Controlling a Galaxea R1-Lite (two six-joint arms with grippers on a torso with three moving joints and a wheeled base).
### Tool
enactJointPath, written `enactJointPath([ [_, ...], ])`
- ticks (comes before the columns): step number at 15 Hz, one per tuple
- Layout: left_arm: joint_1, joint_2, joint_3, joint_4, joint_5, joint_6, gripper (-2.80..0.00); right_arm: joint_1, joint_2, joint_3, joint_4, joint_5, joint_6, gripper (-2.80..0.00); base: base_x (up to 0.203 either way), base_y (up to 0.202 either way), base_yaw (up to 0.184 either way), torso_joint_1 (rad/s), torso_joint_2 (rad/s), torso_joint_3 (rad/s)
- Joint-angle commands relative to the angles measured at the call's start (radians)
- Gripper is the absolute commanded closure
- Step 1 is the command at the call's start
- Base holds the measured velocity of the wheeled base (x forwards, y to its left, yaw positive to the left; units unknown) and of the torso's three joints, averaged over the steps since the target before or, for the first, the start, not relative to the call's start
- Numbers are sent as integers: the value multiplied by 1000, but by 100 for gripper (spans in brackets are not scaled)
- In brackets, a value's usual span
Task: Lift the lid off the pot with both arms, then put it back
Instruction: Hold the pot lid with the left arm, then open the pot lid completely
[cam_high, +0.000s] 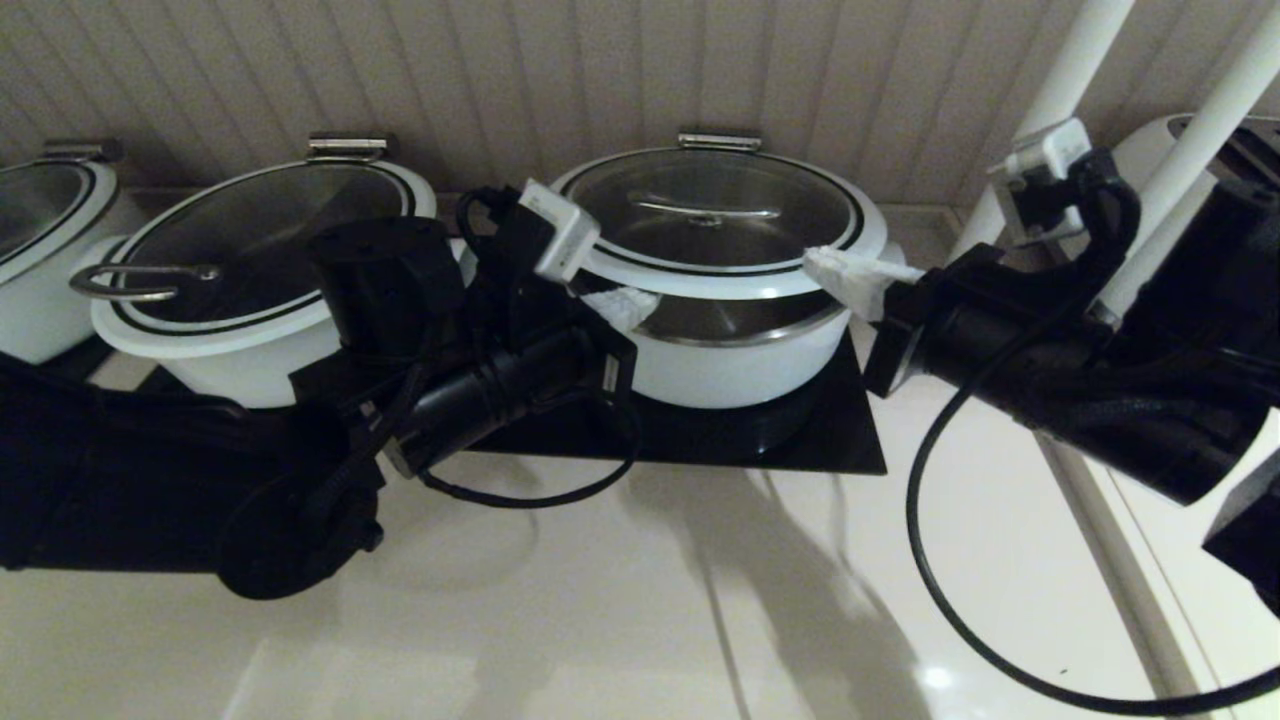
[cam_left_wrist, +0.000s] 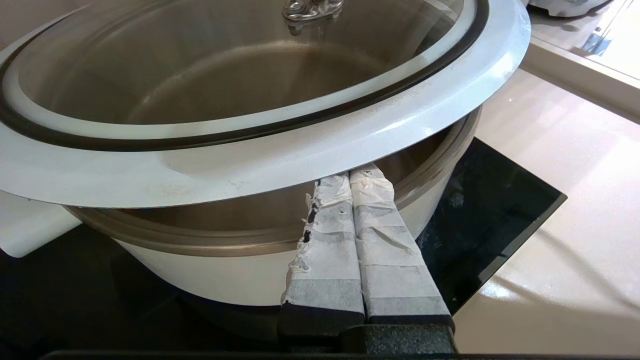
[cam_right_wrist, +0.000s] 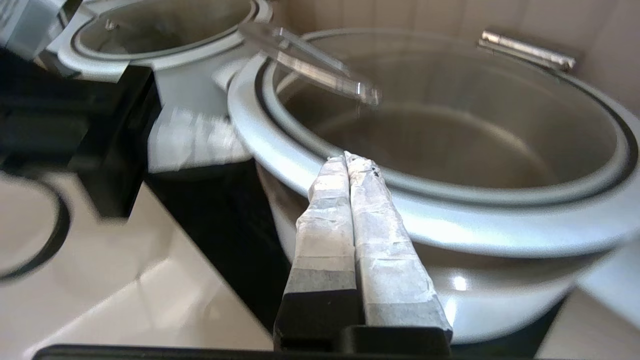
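Note:
The round glass lid (cam_high: 715, 215) with white rim and steel bar handle sits raised a little above the round white pot (cam_high: 735, 365); the steel inner bowl shows in the gap. My left gripper (cam_high: 622, 305) is shut, its white-taped tips tucked under the lid's left rim. In the left wrist view the gripper (cam_left_wrist: 350, 177) is wedged between the lid (cam_left_wrist: 250, 165) and the pot (cam_left_wrist: 200, 272). My right gripper (cam_high: 830, 268) is shut, its tips at the lid's right rim. In the right wrist view the gripper (cam_right_wrist: 346, 160) lies against the lid (cam_right_wrist: 450, 220), above the pot (cam_right_wrist: 500, 300).
The pot stands on a black plate (cam_high: 810, 440). A wider oval pot (cam_high: 250, 280) with a loop-handle lid is close on the left, another (cam_high: 40, 250) at the far left. The ribbed wall is just behind. White poles (cam_high: 1060, 100) rise at the right.

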Motion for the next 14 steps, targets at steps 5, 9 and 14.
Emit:
enactJointPath([
  [5,1,-8,0,-6,1,0,0,0,-60,115,-11,4,2,0,0,0,0,0,0,0],
  [9,8,-6,-2,-6,1,0,0,0,-54,135,-11,6,2,0,0,0,0,0,0,0],
  [14,23,9,-48,-5,-1,-2,0,1,-12,128,-13,7,1,0,0,0,0,0,0,0],
])
